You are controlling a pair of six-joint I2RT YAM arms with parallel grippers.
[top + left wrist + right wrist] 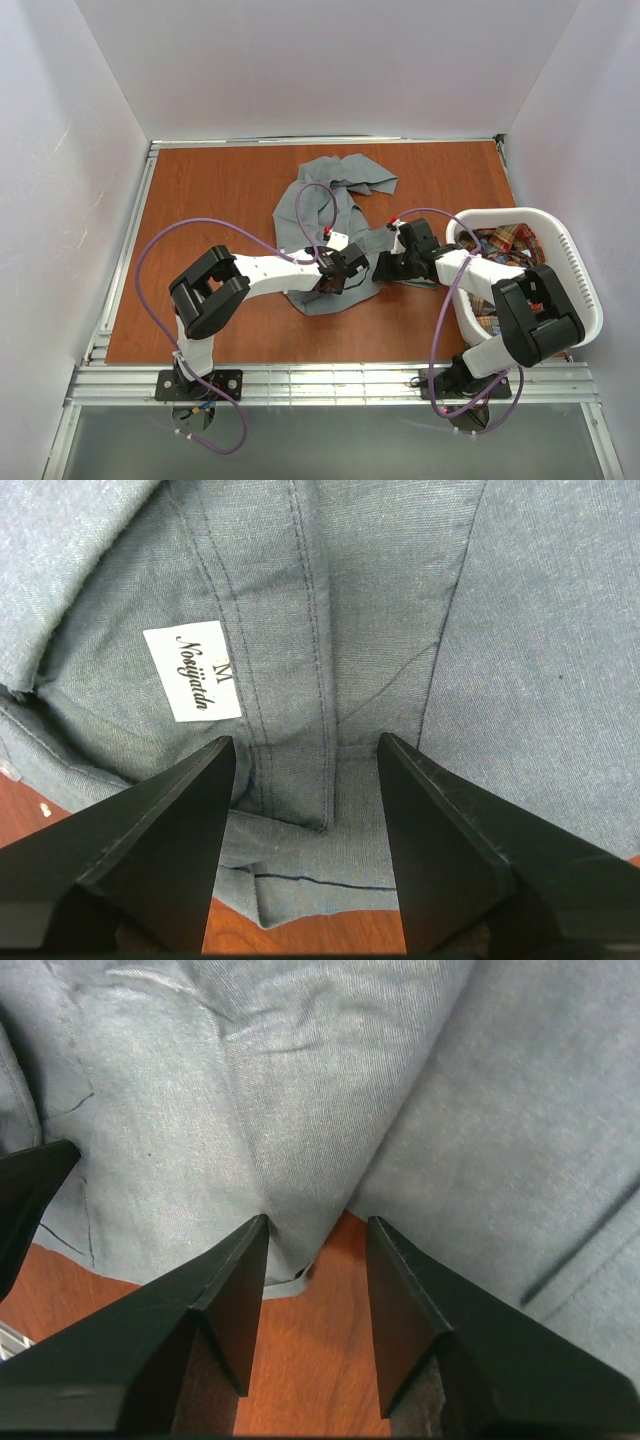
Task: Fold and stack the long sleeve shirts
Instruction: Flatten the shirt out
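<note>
Grey shirt [315, 215] lies beneath left gripper [305, 740] and right gripper [317, 1220], both half-open, holding nothing.

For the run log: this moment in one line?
grey shirt: crumpled | left gripper: open near label | right gripper: open at hem | plaid shirt: in basket

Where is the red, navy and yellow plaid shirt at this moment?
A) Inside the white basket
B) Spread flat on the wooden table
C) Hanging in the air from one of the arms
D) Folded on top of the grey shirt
A: the plaid shirt lies bunched inside the white basket; the only cloth lying outside it is the grey shirt.
</note>
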